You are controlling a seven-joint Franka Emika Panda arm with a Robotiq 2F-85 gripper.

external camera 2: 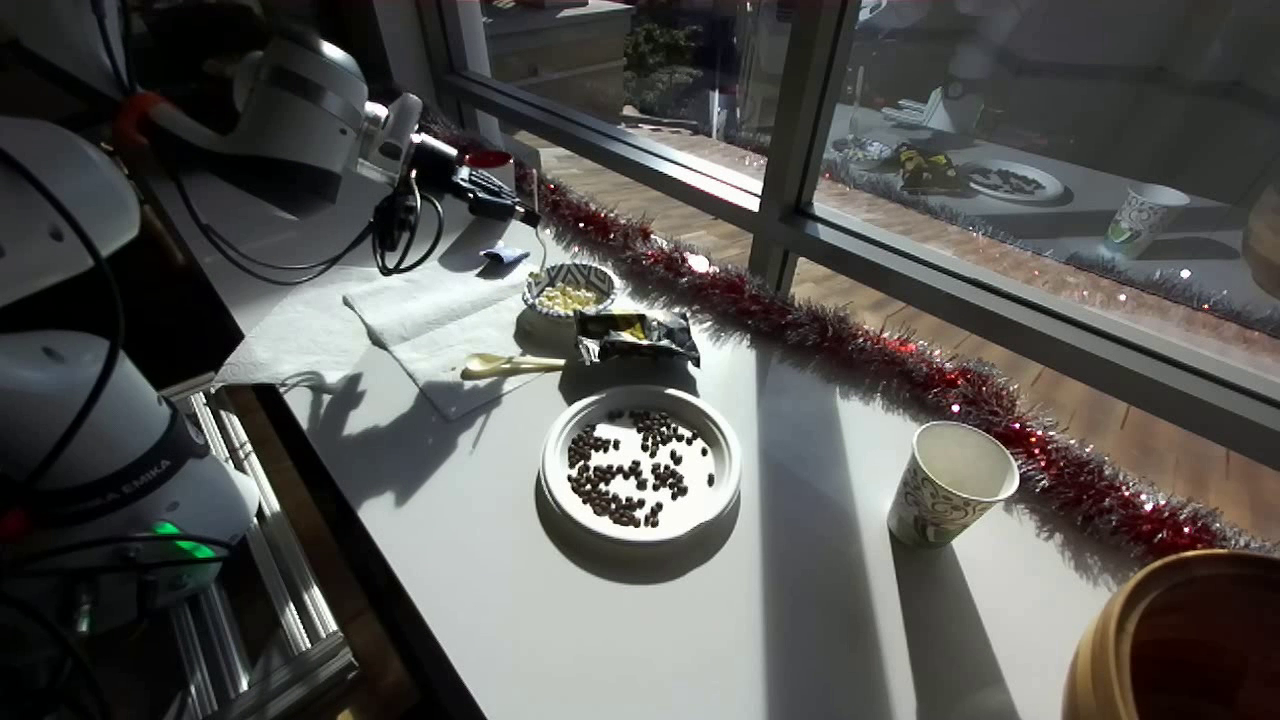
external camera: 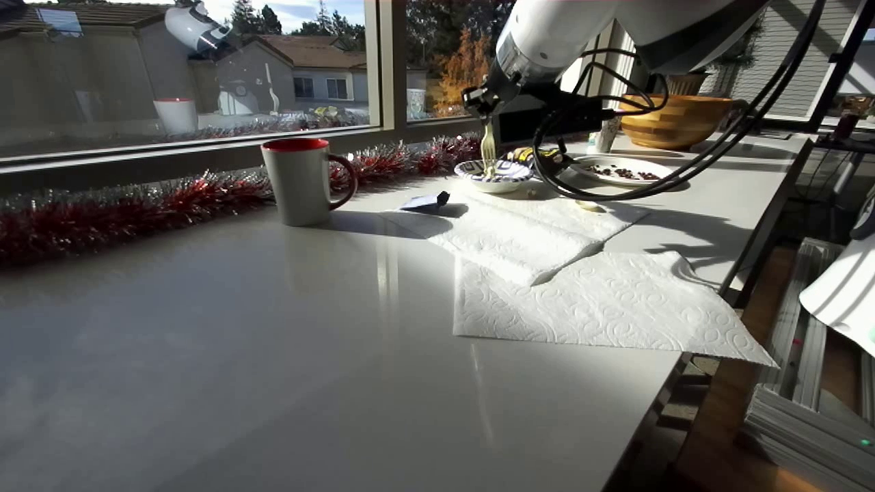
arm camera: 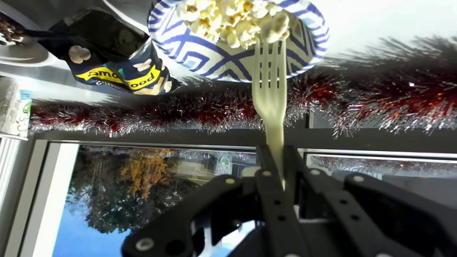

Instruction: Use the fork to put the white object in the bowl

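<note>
1. My hand (arm camera: 277, 153) gripped the fork (arm camera: 269, 96), tip down over the bowl (arm camera: 228, 60).
2. Popcorn (arm camera: 232, 21) lay inside, one piece (arm camera: 274, 28) at the tip, perhaps speared.
3. I judged this unloading; next needed a shake.

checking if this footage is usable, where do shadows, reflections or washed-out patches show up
In an exterior view, the cup throws a long shadow; in an exterior view, the window mirrors the mug; in the wrist view, the table beside the bowl is nearly washed out.
</note>
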